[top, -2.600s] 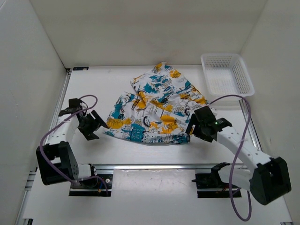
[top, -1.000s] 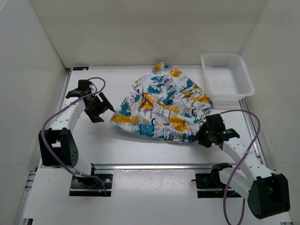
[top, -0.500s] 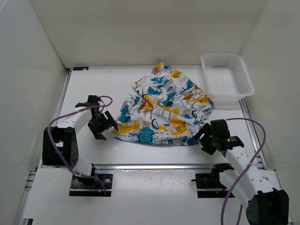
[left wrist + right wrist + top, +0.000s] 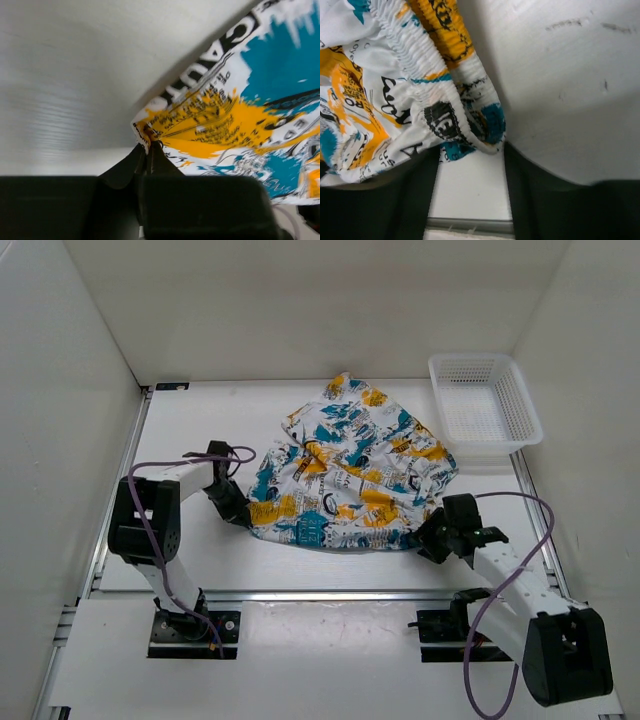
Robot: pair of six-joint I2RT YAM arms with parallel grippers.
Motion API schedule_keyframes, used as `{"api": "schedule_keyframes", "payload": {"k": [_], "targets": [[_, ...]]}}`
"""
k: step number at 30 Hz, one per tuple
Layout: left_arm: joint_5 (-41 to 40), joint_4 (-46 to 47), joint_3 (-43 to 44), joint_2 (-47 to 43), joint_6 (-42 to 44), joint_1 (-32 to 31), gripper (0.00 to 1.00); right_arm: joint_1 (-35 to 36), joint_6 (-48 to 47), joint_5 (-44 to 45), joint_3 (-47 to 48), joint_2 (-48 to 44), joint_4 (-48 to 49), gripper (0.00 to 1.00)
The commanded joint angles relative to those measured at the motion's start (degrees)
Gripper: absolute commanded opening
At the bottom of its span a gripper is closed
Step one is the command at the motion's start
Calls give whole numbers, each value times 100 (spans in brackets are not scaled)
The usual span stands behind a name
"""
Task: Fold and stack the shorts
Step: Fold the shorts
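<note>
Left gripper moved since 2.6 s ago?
Yes. The left gripper has shifted right, away from the table's left rail, and is now shut on the near-left corner of the shorts.

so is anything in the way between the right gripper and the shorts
Nothing visible. The right gripper is open right at the shorts, with their elastic edge inside its gap.

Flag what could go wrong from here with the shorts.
The left gripper pinches only the very corner of the shorts, so the cloth may slip out when lifted. The right gripper has its jaws open around the waistband; closing could catch just its edge. The shorts lie rumpled, so a fold now would likely come out uneven.
</note>
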Motion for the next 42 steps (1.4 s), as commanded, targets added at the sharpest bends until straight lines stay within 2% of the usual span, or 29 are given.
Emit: {"api": "schedule_keyframes", "payload": {"k": [1,3,4,5,11,14,18,20,23,27,29,31,35,39,42], "targets": [[-83,351,335,58,118,-41,10,-71,-11,118,-55,377,837,48],[-22,290,485,58,241,-41,10,-71,-151,188,276,738,900,25],[-21,194,564,-12,241,-41,10,-71,-222,189,453,843,848,6],[-73,132,773,-178,241,-41,10,-71,-319,250,646,983,682,0],[-302,-553,2083,-759,294,30,10,-71,-1145,646,2359,985,-5,0],[-364,-1071,3155,-900,294,82,10,-71,-1426,716,3265,1038,-435,0],[-417,-1705,4612,-1268,294,82,10,-71,-1681,383,4249,757,-831,0],[-417,-1855,4992,-1506,294,135,10,-71,-1979,190,4961,642,-998,0],[-417,-1855,5608,-2094,171,328,10,-71,-2479,-285,6083,589,-1498,0],[-565,-1610,6285,-2798,-31,390,10,-71,-2850,-793,7079,378,-1921,0],[-697,-1679,6934,-2966,-84,390,10,-71,-3069,-979,7640,212,-2193,0],[-917,-1932,7757,-3036,-84,390,10,-71,-3175,-1216,7967,124,-2386,0],[-1049,-2163,8876,-2975,48,390,10,-71,-3290,-1568,8583,-122,-2589,0],[-1111,-1979,8888,-3167,162,390,10,-10,-2853,-1710,8760,-307,-2590,0],[-1163,-1978,8783,-3028,302,390,10,-10,-2544,-1710,8445,-368,-2441,0]]}}
